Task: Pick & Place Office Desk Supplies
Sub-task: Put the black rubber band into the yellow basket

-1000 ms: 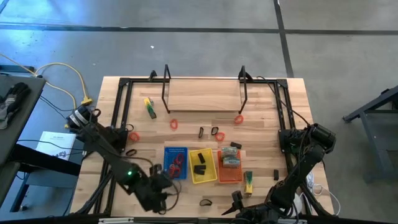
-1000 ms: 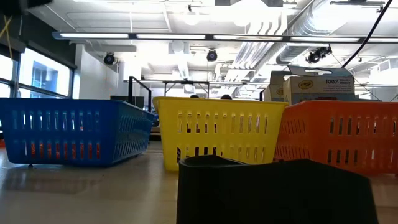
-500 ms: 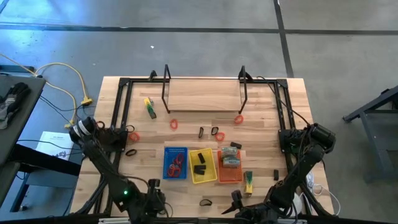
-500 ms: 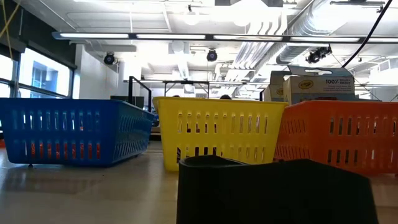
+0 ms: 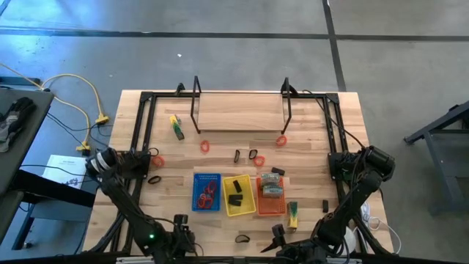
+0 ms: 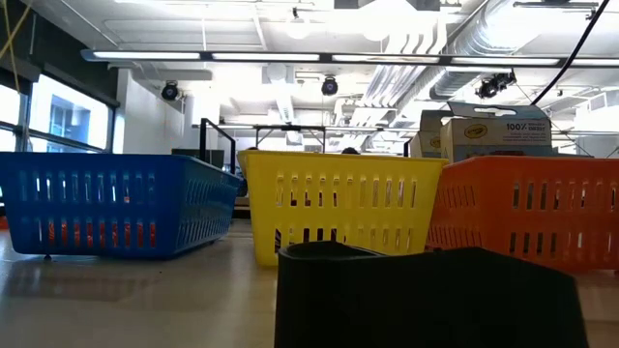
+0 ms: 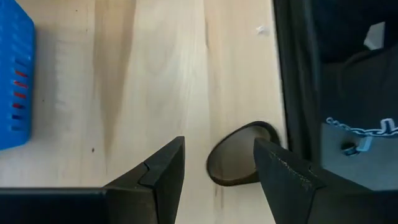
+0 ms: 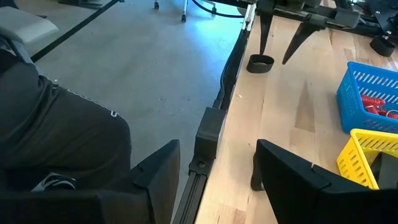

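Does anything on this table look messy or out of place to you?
Yes: the sorting is unfinished. Red loops and black loops lie scattered on the wood outside the blue tray, and one black loop sits right at the table's edge, in front of the left pincer, which is open.
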